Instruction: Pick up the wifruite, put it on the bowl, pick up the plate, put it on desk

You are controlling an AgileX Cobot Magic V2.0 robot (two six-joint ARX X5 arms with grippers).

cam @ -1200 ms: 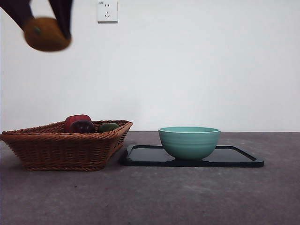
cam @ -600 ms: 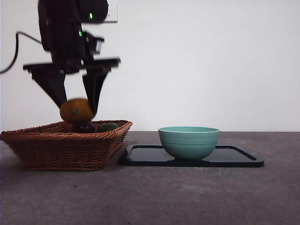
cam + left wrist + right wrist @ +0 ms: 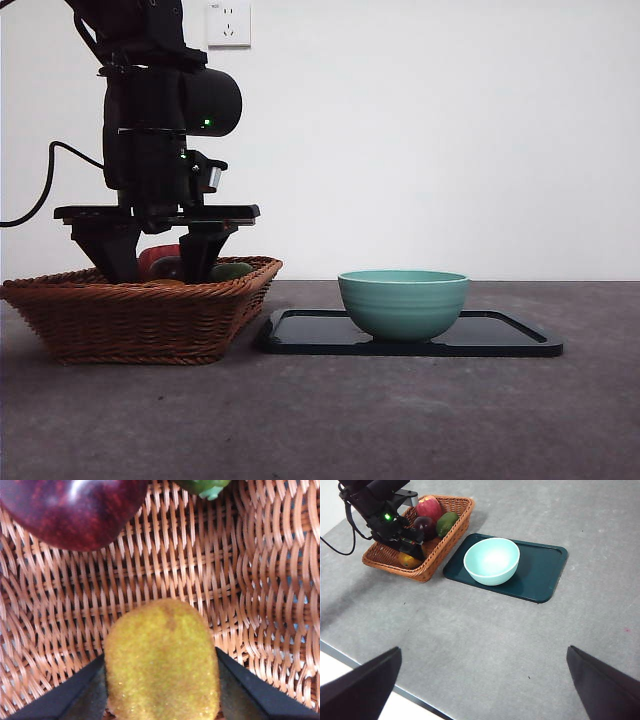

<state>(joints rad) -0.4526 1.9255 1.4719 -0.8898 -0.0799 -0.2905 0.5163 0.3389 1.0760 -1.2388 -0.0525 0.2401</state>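
The wifruite (image 3: 161,662), a brownish-yellow oval, lies low in the wicker basket (image 3: 130,320) with my left gripper (image 3: 160,655) shut on it, a black jaw against each side. In the front view the left gripper (image 3: 160,265) reaches down into the basket and the basket wall hides most of the fruit. The right wrist view shows the wifruite (image 3: 407,560) under that arm. The mint-teal bowl (image 3: 404,303) stands empty on the dark plate (image 3: 500,335), right of the basket on the desk (image 3: 400,420). My right gripper (image 3: 480,690) hangs open high above the desk's near edge.
In the basket (image 3: 437,555) also lie a dark purple fruit (image 3: 70,510), a green fruit (image 3: 232,271) and a red apple (image 3: 430,507). The basket almost touches the plate (image 3: 545,575). The left arm's cable trails off to the left. A wall socket (image 3: 229,22) sits behind.
The left gripper, holding the wifruite, has come down from the upper left and now sits inside the basket. Bowl and plate have not moved.
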